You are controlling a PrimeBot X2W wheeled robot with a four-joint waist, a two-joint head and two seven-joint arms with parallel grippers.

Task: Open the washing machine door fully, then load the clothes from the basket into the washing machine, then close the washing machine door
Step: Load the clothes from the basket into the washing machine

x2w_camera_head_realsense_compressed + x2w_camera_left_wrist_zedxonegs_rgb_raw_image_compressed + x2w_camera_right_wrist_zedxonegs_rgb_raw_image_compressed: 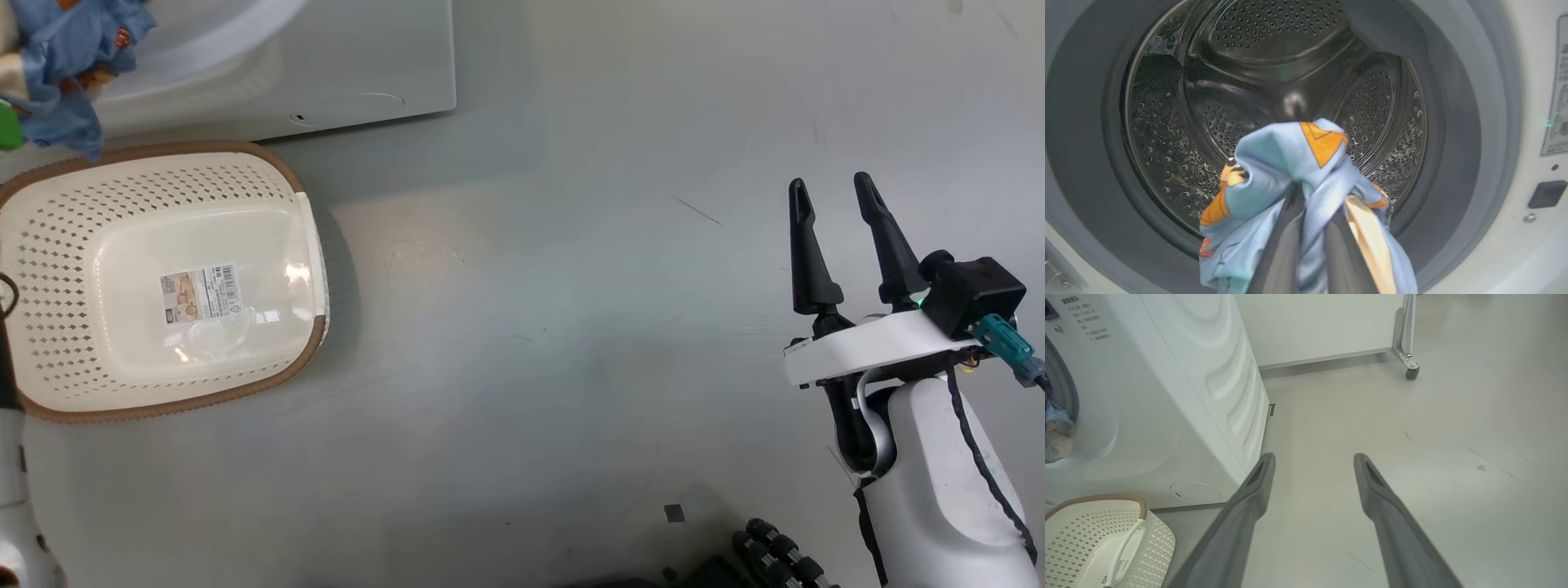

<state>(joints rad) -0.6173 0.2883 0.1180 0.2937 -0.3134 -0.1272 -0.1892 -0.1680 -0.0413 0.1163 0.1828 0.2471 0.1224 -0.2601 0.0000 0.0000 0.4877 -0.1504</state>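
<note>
Bare lab-like test room, smooth grey floor (1412, 465), freestanding white washing machine (1167, 396), white partition panel (1323, 326) on a castor (1412, 371)

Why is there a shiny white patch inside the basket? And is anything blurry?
Head view: light glares off the smooth bottom of the basket beside the sticker. Right wrist view: the clothes at the left edge look smeared. Left wrist view: the drum glints.
</note>
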